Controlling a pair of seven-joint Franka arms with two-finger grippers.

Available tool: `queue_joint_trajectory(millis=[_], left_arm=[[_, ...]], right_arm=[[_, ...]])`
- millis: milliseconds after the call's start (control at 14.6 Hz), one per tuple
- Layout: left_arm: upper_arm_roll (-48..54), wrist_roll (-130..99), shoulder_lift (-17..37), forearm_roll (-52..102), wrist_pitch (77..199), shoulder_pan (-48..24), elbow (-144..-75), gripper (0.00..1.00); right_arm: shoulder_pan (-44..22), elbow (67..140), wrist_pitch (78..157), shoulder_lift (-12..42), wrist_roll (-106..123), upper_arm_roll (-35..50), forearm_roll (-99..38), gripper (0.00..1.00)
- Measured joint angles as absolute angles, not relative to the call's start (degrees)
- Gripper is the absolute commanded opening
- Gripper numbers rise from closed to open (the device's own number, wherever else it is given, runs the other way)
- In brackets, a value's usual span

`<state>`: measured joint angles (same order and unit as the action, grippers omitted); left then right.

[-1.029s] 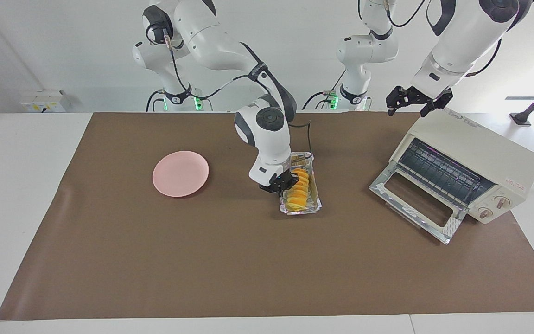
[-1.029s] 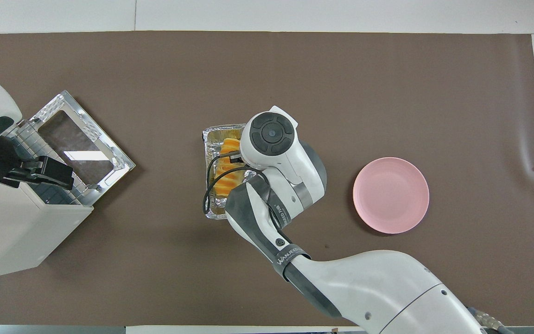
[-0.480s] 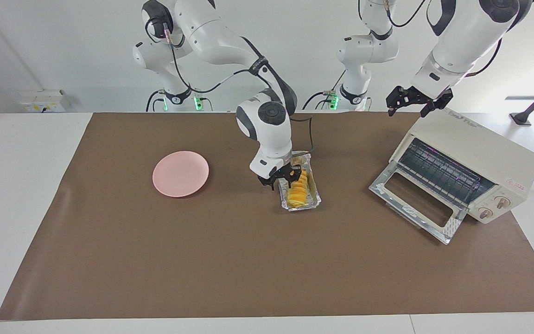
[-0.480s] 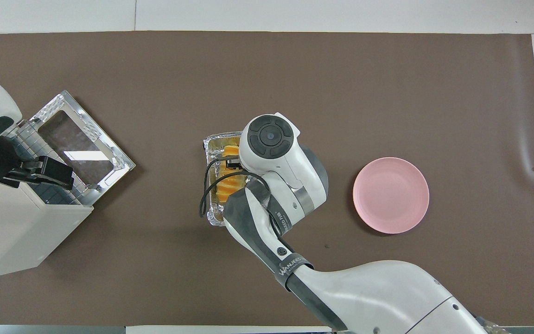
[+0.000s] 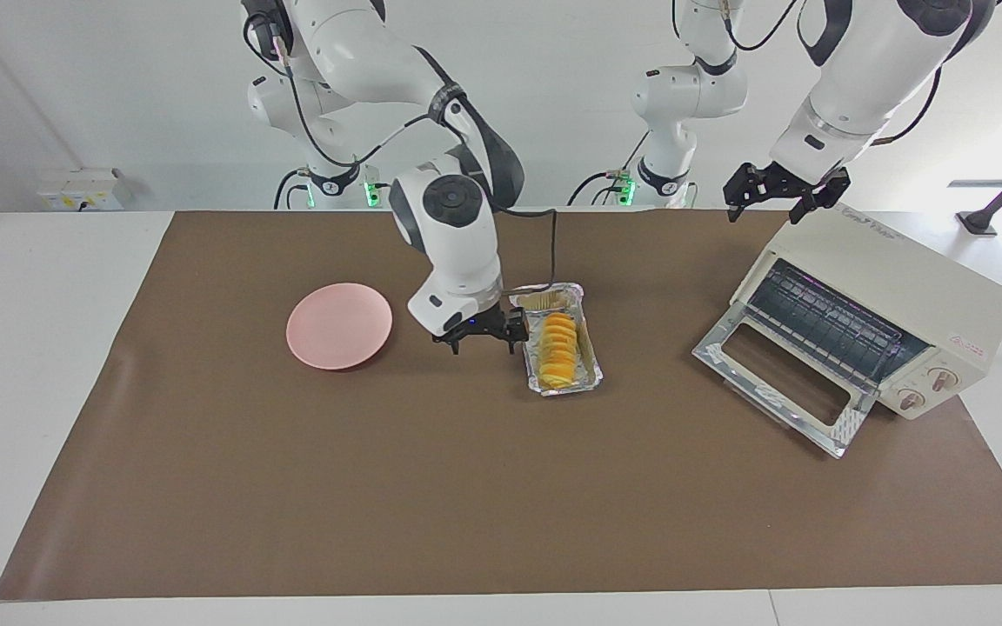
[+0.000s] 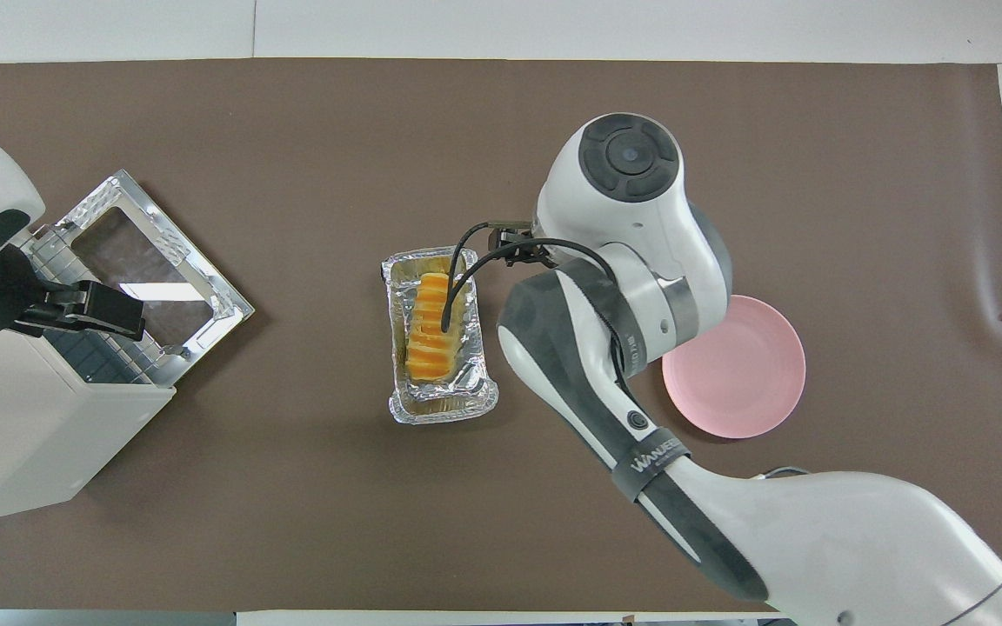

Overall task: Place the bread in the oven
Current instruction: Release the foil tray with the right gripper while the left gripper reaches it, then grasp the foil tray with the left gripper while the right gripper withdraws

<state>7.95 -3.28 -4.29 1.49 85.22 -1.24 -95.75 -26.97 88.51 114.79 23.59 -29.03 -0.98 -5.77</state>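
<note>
The bread (image 5: 559,349) is a golden ridged loaf lying in a crinkled foil tray (image 5: 567,386) at mid-table; it also shows in the overhead view (image 6: 431,329). My right gripper (image 5: 482,336) is open and empty, low over the mat beside the tray, toward the right arm's end; in the overhead view (image 6: 514,243) the wrist mostly covers it. The cream-white oven (image 5: 910,300) stands at the left arm's end with its glass door (image 5: 784,382) dropped open. My left gripper (image 5: 778,193) hangs open over the oven's top edge.
A round pink plate (image 5: 339,325) lies toward the right arm's end, beside the right gripper. In the overhead view the right arm partly covers the plate (image 6: 749,387). A black cable loops from the right wrist over the tray (image 6: 457,283).
My right gripper has come off the foil tray and moved sideways toward the pink plate, empty. The bread stays in the foil tray, which shifted slightly. The left arm has moved slightly.
</note>
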Motion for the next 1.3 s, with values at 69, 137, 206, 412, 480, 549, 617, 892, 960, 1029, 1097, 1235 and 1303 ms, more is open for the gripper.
queue_joint_trajectory(millis=[69, 137, 206, 412, 480, 549, 617, 892, 960, 1029, 1097, 1235, 1303], left_arm=[[8.26, -5.02, -4.26, 1.62, 87.89, -1.45, -95.89, 1.00], [8.49, -6.62, -4.17, 1.90, 90.66, -2.52, -96.29, 1.00], [8.69, -8.67, -3.77, 2.18, 92.82, -4.66, -96.75, 1.00], [9.40, -20.28, 1.49, 2.40, 99.33, -14.74, -97.00, 1.00], [9.51, -24.96, 4.91, 2.41, 102.40, -18.96, -96.67, 1.00], [9.53, -29.97, 9.15, 2.39, 106.21, -23.36, -95.98, 1.00], [9.58, -33.28, 12.92, 2.34, 110.06, -26.67, -95.56, 1.00], [9.51, -35.29, 18.43, 2.33, 118.30, -30.50, -99.87, 1.00], [9.52, -35.29, 18.40, 2.33, 119.11, -30.64, -101.08, 1.00], [9.48, -35.29, 18.43, 2.33, 119.91, -31.11, -102.13, 1.00], [9.48, -35.68, 18.62, 2.33, 120.75, -31.89, -103.10, 1.00], [9.48, -37.14, 19.86, 2.33, 123.52, -33.23, -104.28, 0.95], [9.47, -37.41, 20.75, 2.33, 124.54, -33.52, -104.43, 0.88]], right_arm=[[-25.26, 88.52, 113.72, 22.46, -26.88, -1.04, -5.77, 1.00], [-23.54, 88.52, 112.74, 21.45, -24.38, -1.09, -5.76, 1.00], [-21.66, 88.55, 111.88, 20.53, -21.53, -1.16, -5.75, 1.00], [-15.55, 88.57, 109.45, 18.39, -11.47, -1.28, -5.72, 1.00], [-13.70, 88.57, 108.67, 17.69, -8.48, -1.30, -5.73, 1.00], [-12.04, 88.57, 107.69, 16.84, -6.52, -1.31, -5.72, 1.00], [-10.69, 88.56, 106.69, 15.92, -5.64, -1.32, -5.72, 1.00], [-5.14, 88.57, 100.65, 11.33, 1.36, -1.31, -5.67, 1.00], [-3.56, 88.57, 99.00, 10.17, 3.51, -1.32, -5.66, 1.00], [-1.87, 88.59, 97.24, 8.94, 5.64, -1.32, -5.66, 1.00], [-0.36, 88.58, 95.48, 7.74, 7.41, -1.34, -5.48, 1.00], [1.59, 88.59, 92.28, 5.50, 9.78, -1.37, -4.35, 1.00], [2.06, 88.61, 90.75, 4.35, 10.31, -1.37, -3.68, 1.00]])
